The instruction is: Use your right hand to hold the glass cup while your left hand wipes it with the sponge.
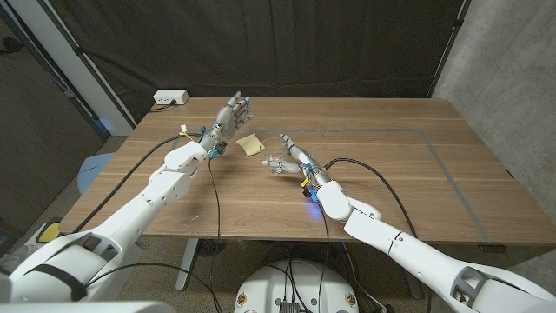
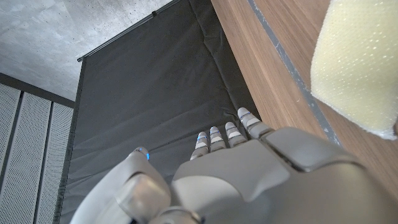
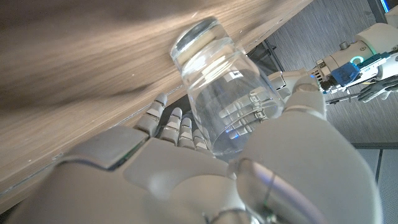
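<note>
One glass cup [image 3: 217, 93] and one sponge [image 1: 249, 144] are before me. My right hand [image 1: 282, 162] is open around the cup near the middle of the tabletop [image 1: 391, 174]; in the right wrist view its thick base points away from my palm toward the wood. The sponge lies on the tabletop just beside my left hand [image 1: 233, 116], whose fingers are spread and hold nothing.

No readable text, labels or numbers in any view. The glass cup [image 3: 217, 99] shows a small mark, too blurred to read.
</note>
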Controlling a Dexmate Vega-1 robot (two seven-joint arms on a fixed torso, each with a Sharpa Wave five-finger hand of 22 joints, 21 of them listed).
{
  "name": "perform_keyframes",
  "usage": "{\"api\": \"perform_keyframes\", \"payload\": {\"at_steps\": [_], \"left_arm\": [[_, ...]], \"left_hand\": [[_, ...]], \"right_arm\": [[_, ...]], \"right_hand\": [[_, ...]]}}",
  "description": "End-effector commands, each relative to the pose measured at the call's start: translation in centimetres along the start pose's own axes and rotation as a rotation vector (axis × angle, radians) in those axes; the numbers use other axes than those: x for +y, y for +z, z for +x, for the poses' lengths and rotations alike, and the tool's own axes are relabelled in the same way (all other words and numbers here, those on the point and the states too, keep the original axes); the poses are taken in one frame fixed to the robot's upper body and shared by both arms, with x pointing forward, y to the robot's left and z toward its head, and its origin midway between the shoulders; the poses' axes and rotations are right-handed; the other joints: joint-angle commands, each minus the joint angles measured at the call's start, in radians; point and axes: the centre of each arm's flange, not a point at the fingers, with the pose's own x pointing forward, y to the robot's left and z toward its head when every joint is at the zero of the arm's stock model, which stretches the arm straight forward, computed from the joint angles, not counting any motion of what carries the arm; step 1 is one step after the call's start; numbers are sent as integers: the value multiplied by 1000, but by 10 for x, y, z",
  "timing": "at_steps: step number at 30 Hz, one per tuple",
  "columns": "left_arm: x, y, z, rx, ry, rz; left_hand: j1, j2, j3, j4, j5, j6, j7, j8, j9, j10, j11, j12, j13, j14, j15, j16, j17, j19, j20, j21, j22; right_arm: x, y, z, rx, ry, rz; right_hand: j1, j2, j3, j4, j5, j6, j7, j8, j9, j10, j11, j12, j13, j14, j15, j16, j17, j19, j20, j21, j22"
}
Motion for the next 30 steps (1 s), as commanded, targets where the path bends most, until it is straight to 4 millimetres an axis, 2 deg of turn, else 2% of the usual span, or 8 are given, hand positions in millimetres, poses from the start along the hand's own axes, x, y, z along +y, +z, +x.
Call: {"api": "perform_keyframes", "payload": {"at_steps": [1, 5, 7, 9, 11, 15, 23, 30], "left_arm": [[5, -2, 4, 7, 6, -8], [6, -2, 6, 9, 6, -7], [7, -2, 7, 9, 8, -8], [8, -3, 8, 10, 11, -8], [9, -4, 8, 12, 13, -8], [10, -5, 9, 14, 17, -14], [10, -5, 11, 15, 18, -13], [7, -3, 12, 13, 13, -9]], "left_hand": [[1, 8, -6, 1, 4, -1, 2, 3, 4, 1, -3, -2, 6, 0, -17, 0, 4, 9, 0, 7, 3], [1, 8, -7, 1, 4, -3, 1, 3, 4, 0, -3, -2, 6, 0, -16, 0, 4, 8, 1, 7, 3], [1, 8, -7, 1, 4, -3, 0, 3, 4, 0, -3, -2, 6, 0, -16, 0, 4, 8, 0, 7, 3], [1, 8, -8, 1, 5, -5, 1, 2, 4, 0, -4, -3, 6, -1, -16, 0, 4, 8, 0, 6, 3], [1, 8, -8, 1, 5, -5, 1, 2, 4, -1, -3, -3, 6, 0, -17, 0, 4, 8, 0, 6, 3], [1, 8, -9, 1, 5, -6, 1, 2, 4, -1, -2, -3, 6, -1, -17, 0, 4, 8, 0, 6, 3], [1, 8, -10, 1, 5, -10, 1, 0, 4, -1, -2, -3, 6, -1, -17, 0, 4, 7, -1, 6, 3], [1, 8, -12, 1, 6, -16, 4, -1, 4, -2, -2, -3, 6, -3, -15, -1, 4, 7, 0, 6, 3]], "right_arm": [[10, 2, 12, -27, -35, 73], [13, 0, 14, -24, -57, 101], [14, -1, 15, -25, -61, 106], [14, -2, 16, -26, -69, 117], [15, -3, 16, -24, -71, 126], [14, -5, 17, -23, -85, 132], [10, -9, 13, -4, -184, 146], [3, -13, 7, 1, -246, 162]], "right_hand": [[22, 11, -6, 4, 12, 55, -10, 24, 4, 64, -16, 27, 7, 76, -37, 21, 12, 15, -4, 6, 9], [48, 34, -16, 11, 35, 230, -81, 94, 4, 174, -73, 79, 18, 165, -85, 38, 35, 35, -9, 16, 21], [63, 49, -13, 11, 44, 261, -103, 108, 4, 193, -114, 89, 21, 195, -92, 47, 44, 35, -8, 19, 25], [78, 61, -12, 12, 54, 325, -158, 132, -1, 240, -160, 112, 27, 210, -98, 48, 57, 36, -7, 23, 30], [91, 71, -12, 13, 62, 388, -185, 155, -7, 290, -183, 136, 31, 240, -112, 55, 68, 46, -10, 31, 33], [118, 90, -6, 9, 70, 463, -215, 181, -13, 373, -200, 179, 43, 298, -132, 77, 87, 62, -17, 41, 37], [164, 126, -1, 6, 65, 642, -218, 258, -3, 552, -207, 298, 90, 455, -216, 181, 182, 113, -43, 67, 48], [204, 130, -5, -3, 49, 682, -218, 290, 11, 591, -211, 351, 128, 502, -228, 248, 256, 194, -89, 106, 56]]}}
